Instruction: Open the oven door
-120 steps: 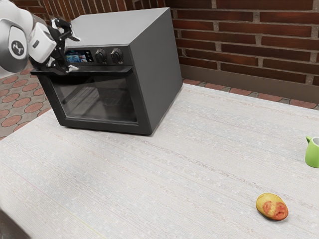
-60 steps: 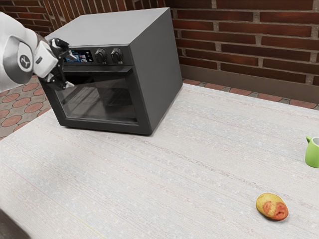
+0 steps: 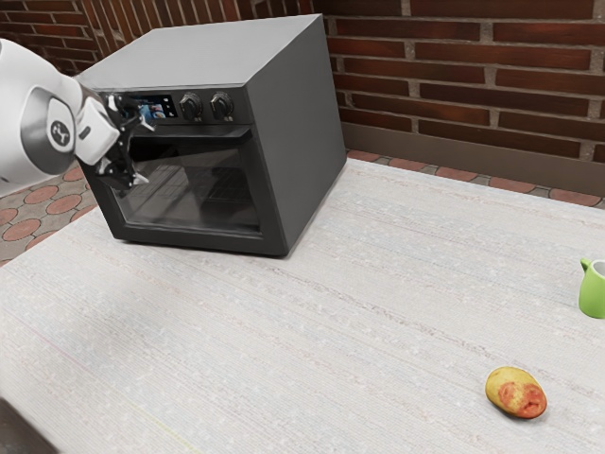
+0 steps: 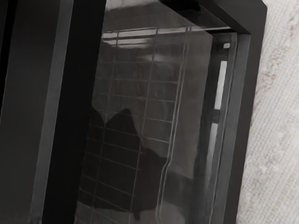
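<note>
My gripper [image 3: 145, 152] stands open at the oven's front, near the exterior view's left end of the door handle [image 3: 203, 136]. One finger is at about control-panel height and the other lower, before the glass; whether either touches the handle I cannot tell. The grey oven [image 3: 300, 142] has its door [image 3: 194, 194] shut, flush with the front. In the wrist view the handle [image 4: 52, 107] runs as a long dark band beside the door's glass [image 4: 140, 126], with a wire rack behind it.
A yellow-red fruit [image 3: 516, 392] lies on the pale table [image 3: 312, 340]. A green mug [image 3: 593, 291] stands at the exterior view's right edge. Two knobs [image 3: 206, 106] sit above the handle, and a brick wall [image 3: 454, 76] rises behind the oven.
My gripper has come down along the oven's front, from around the control panel's height to around the handle's, and slightly toward the exterior view's right. The oven door has not moved.
</note>
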Controlling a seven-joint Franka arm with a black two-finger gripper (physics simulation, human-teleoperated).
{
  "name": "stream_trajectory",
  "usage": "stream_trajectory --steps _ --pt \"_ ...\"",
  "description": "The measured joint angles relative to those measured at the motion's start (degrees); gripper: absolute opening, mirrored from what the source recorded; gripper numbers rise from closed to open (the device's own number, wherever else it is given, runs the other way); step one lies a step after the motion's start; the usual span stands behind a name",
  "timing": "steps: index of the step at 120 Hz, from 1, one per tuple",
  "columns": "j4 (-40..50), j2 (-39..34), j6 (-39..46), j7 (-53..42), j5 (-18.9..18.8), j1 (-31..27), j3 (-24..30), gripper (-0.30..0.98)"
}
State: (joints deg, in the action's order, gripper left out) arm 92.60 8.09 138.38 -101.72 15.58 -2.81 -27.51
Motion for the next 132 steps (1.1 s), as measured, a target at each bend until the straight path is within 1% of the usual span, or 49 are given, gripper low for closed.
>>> stream_trajectory --steps 11,17,21,26,28,31,33,35,39,43,48,52,56,59,64,68,72,78,84,88,94,102,112,132 --pt "4.7 -3.5 0.0 -0.1 0.1 0.3 0.0 0.71" --pt "7.0 -4.8 0.1 -0.1 0.0 0.4 -0.1 0.78" --pt "8.1 -5.7 0.1 -0.1 0.0 0.5 -0.2 0.85" --pt "11.1 -8.6 0.1 0.0 -0.2 1.3 -0.6 0.84" --pt "13.1 -10.8 0.1 0.0 -0.2 1.0 -0.1 0.81" --pt "17.0 -15.0 0.1 0.0 -0.3 1.2 0.0 0.74" --pt "20.8 -19.3 0.1 0.0 -0.9 1.3 0.0 0.69" --pt "24.7 -24.1 0.0 0.0 -1.9 0.8 0.0 0.69" --pt "31.6 -32.7 -1.0 0.2 -4.2 -2.5 0.1 0.69" --pt "36.5 -40.7 -3.4 0.3 -6.1 -7.6 0.4 0.69" --pt "38.7 -48.2 -6.9 0.6 -7.9 -11.8 1.8 0.69" --pt "34.6 -50.8 -10.3 1.3 -8.8 -13.2 2.8 0.68" --pt "27.6 -50.1 -14.1 2.5 -8.8 -13.5 3.5 0.68" --pt "20.5 -48.7 -17.1 3.6 -7.5 -12.1 3.8 0.68" --pt "11.5 -46.3 -21.1 5.6 -4.9 -8.7 5.0 0.68" --pt "6.8 -44.9 -23.2 8.4 -2.7 -7.0 6.8 0.68" --pt "3.9 -43.6 -25.2 12.3 -1.7 -5.8 9.2 0.68" --pt "-0.8 -38.5 -29.0 19.1 -2.0 -5.0 15.9 0.69" --pt "-10.1 -27.9 -35.5 27.0 -5.0 -4.7 23.6 0.69" --pt "-13.4 -21.9 -39.2 32.0 -6.5 -4.5 26.7 0.69" --pt "-15.6 -14.3 -43.7 38.9 -7.8 -4.0 29.1 0.68" --pt "-14.8 -8.9 -47.7 47.2 -9.8 -4.0 31.1 0.68" --pt "-14.5 -6.9 -51.0 56.4 -12.3 -3.6 32.9 0.68" --pt "-14.5 -6.0 -54.6 70.8 -14.4 -0.9 33.4 0.69"
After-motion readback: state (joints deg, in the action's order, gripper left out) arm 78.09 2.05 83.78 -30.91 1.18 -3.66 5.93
